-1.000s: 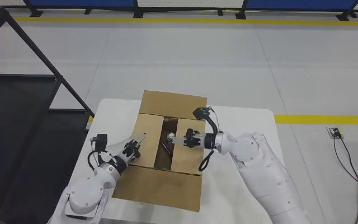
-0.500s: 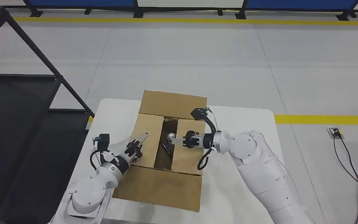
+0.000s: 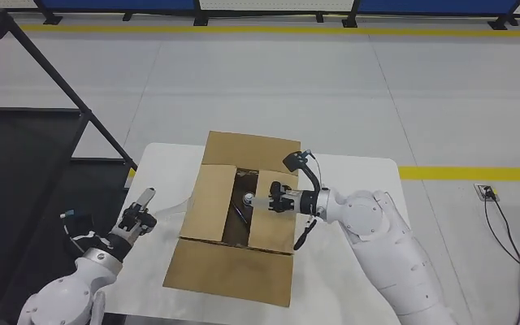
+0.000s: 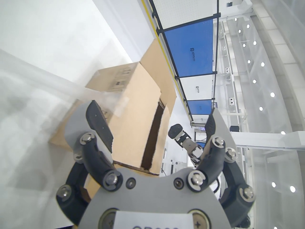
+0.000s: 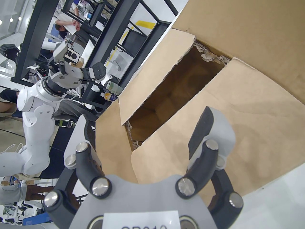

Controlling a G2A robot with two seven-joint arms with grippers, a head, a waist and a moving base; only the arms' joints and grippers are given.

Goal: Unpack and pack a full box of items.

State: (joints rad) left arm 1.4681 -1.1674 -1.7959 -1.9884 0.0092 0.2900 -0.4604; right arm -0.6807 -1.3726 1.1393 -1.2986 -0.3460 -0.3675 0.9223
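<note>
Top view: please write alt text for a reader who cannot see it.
A cardboard box stands on a white table, its top flaps partly open. The right tool, open, is at the gap between them; the left tool is apart from the box.

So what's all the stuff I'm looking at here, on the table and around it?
cardboard box: one, brown, middle of the table, far and near flaps folded out, side flaps partly over the opening
contents: count unclear, dark, seen through the gap between the side flaps
table: one, white, under the box
metal frame: one, black, left of the table
floor stripes: two, yellow, one beyond the table, one to its right
barrier panels: several, blue, far edge of the floor
cable: one, black, floor at far right
left gripper: one, grey and black, open, over the table's left edge, apart from the box
right gripper: one, grey and black, open, above the gap
</note>
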